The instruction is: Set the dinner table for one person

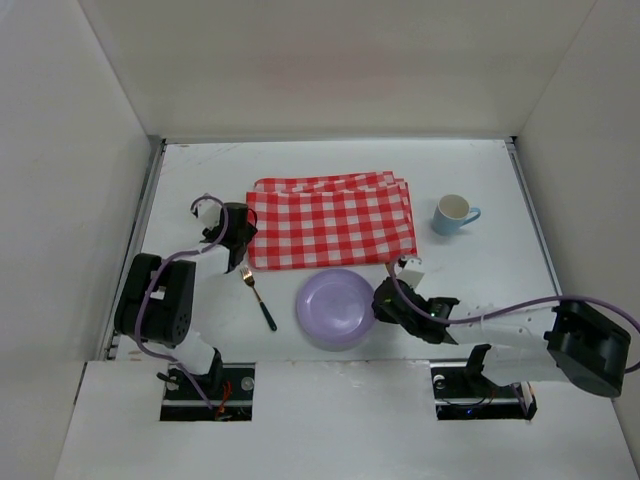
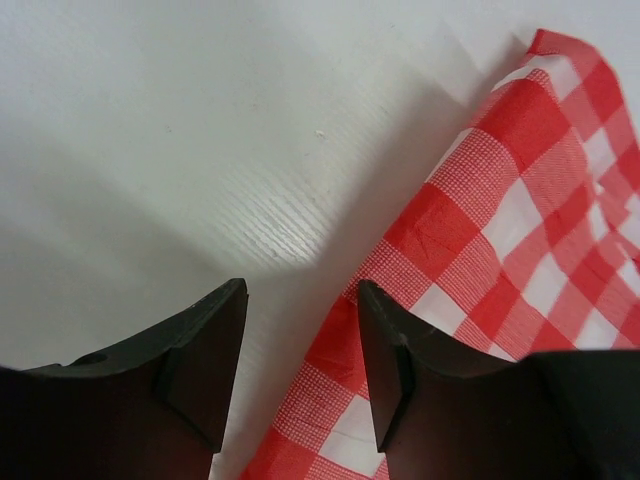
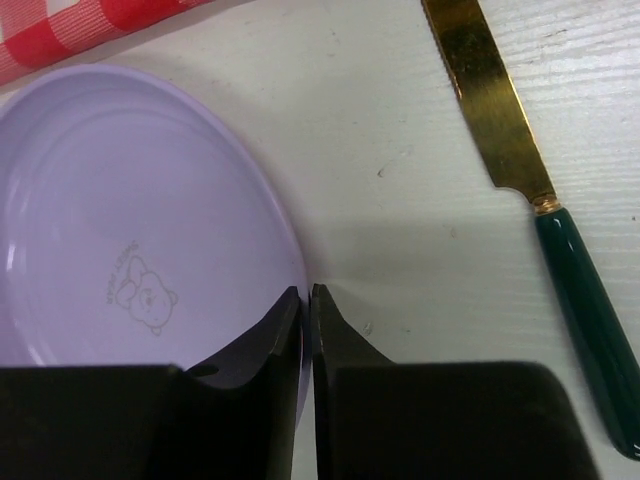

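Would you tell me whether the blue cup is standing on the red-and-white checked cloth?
No, the cup stands on the bare white table, apart from the cloth and to its right.

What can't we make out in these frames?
Right wrist view: whether the black right gripper actually pinches the rim of the round lilac plate; the gripper itself covers the contact.
Right wrist view: the gold-bladed, green-handled knife has its tip and handle end cut off by the frame edges.
Top view: most of that knife does not show, apparently under the right arm.
Left wrist view: the red-and-white checked cloth runs off the right edge.
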Available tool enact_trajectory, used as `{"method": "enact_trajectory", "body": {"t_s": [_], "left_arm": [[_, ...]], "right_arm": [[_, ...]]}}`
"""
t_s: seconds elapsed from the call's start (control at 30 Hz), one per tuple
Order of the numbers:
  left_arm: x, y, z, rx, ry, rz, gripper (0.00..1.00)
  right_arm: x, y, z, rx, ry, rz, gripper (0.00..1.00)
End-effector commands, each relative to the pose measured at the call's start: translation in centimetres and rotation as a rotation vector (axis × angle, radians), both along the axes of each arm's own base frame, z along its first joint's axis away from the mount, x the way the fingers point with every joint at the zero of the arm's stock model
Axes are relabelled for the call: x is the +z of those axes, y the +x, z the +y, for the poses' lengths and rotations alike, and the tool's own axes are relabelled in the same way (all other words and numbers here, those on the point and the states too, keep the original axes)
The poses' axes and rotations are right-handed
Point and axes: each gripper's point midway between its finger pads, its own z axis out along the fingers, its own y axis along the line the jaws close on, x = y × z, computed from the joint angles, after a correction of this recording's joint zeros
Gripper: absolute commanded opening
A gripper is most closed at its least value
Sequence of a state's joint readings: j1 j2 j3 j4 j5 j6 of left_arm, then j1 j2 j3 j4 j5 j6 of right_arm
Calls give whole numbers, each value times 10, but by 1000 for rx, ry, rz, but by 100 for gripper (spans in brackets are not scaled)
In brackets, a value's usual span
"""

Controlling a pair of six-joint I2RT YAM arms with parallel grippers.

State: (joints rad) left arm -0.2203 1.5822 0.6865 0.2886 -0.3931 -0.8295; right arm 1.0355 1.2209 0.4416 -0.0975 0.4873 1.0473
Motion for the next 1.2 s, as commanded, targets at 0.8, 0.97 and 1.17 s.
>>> {"method": "enact_trajectory", "body": {"t_s": [0.8,0.97,1.17], "left_arm": [[74,-68,-32,-149,-15,-361,47],[73,-67,-30,-147,-17,-374,47],[74,-67,-31,-151,-24,-378,47]], "right_arm": [[147,225,25,-67,180,-253,10],[107,246,27,-96,141,-183,11],[73,249,32,-103,117,-125,12]]}}
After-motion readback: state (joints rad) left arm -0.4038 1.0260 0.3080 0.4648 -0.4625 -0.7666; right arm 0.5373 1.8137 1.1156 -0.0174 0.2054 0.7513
